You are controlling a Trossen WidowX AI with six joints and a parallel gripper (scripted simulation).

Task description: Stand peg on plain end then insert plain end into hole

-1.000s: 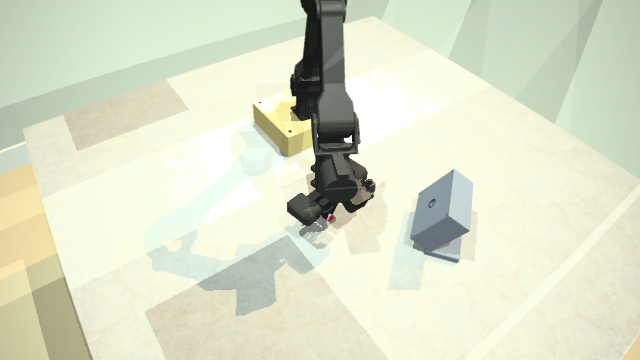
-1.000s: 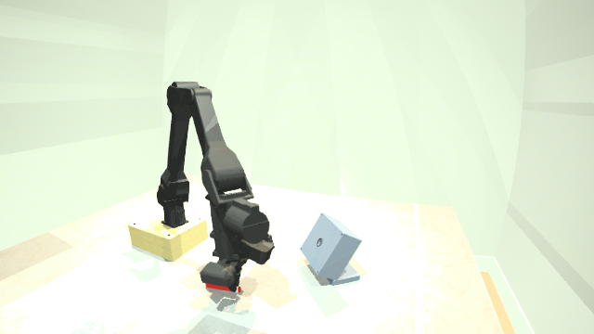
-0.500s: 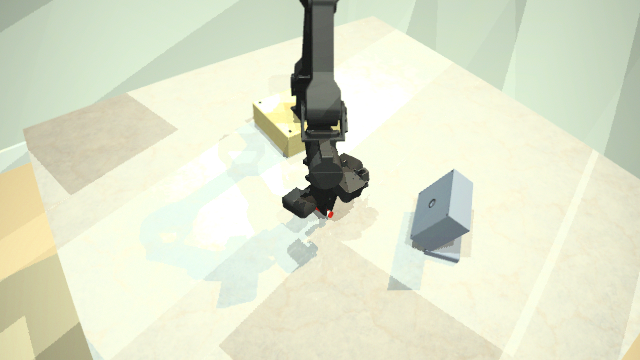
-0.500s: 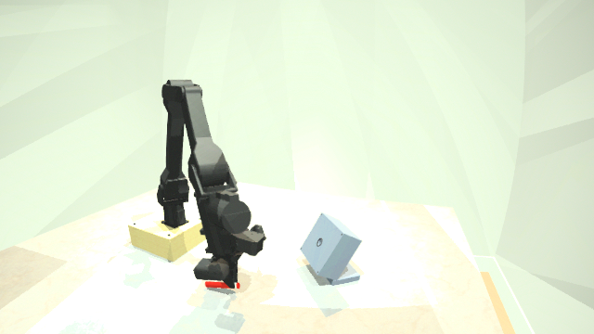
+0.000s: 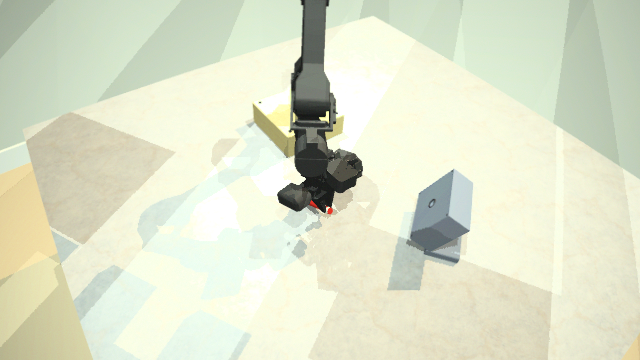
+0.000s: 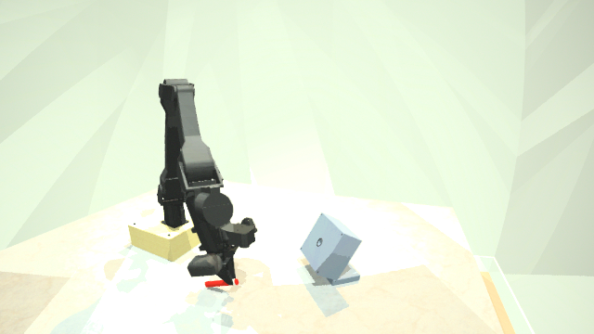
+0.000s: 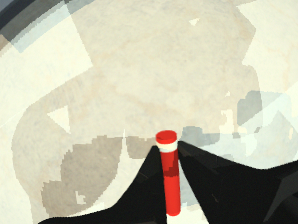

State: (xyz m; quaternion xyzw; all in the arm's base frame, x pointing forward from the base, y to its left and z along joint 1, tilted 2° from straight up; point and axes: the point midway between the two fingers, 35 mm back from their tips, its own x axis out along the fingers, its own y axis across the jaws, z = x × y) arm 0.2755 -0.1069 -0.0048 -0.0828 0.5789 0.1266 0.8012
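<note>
The red peg (image 5: 313, 204) (image 6: 214, 284) (image 7: 172, 192) is roughly level, its white-banded end just past the fingertips and its plain end pointing left in the exterior view. My gripper (image 5: 324, 208) (image 6: 231, 281) (image 7: 166, 148) is shut on it close behind the band. The peg seems slightly above the table; the exact gap is hard to tell. The blue-grey sloped panel (image 5: 426, 220) (image 6: 314, 256) stands to the right of the gripper, with its one round hole (image 5: 432, 203) (image 6: 319, 242) empty and facing up toward the arm's side. The panel's hole is not visible in the wrist view.
The yellow block (image 5: 270, 125) (image 6: 149, 241) under the arm's base stands at the back, left of the panel. The panel rests on a small grey foot (image 5: 445, 256) (image 6: 348, 277). Patchy shadows cover the table (image 5: 380, 310) (image 6: 394, 301).
</note>
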